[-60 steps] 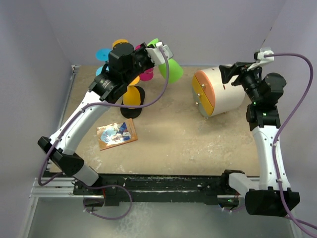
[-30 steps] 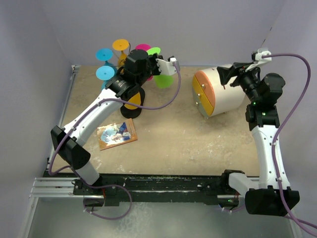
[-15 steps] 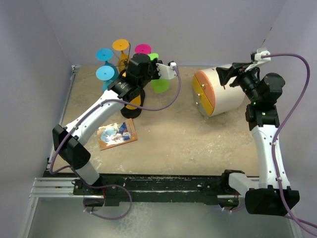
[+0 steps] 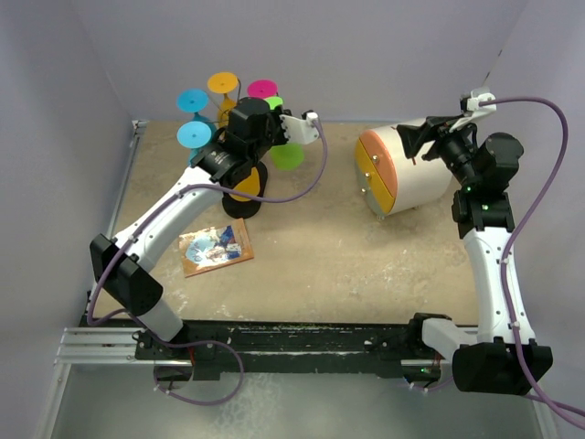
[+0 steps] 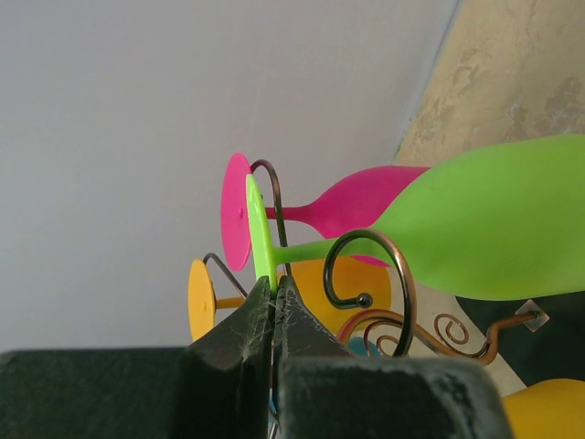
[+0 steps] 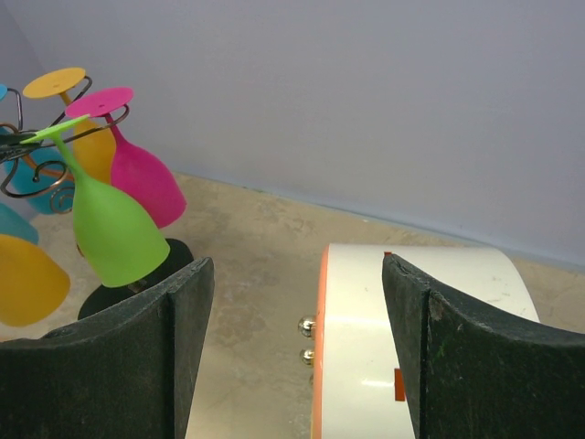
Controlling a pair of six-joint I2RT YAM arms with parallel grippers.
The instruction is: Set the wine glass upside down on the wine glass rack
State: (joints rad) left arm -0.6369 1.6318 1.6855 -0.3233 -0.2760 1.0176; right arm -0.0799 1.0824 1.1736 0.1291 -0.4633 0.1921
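Pale lavender walls (image 4: 366,46) enclose a mottled beige tabletop (image 4: 347,247).

In the top view, the left arm covers only the middle of the wine glass rack (image 4: 239,209); glasses still show around it, upper left. In the left wrist view, the green wine glass (image 5: 475,229) runs off the right edge, and the fingers (image 5: 228,357) of the left gripper (image 5: 274,293) are a dark blur along the bottom. In the right wrist view, the bottom edge cuts off the white drawer drum (image 6: 411,311).

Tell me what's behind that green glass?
From the right wrist camera, a pink glass hangs upside down just behind the green glass. They cover the stem of the stand.
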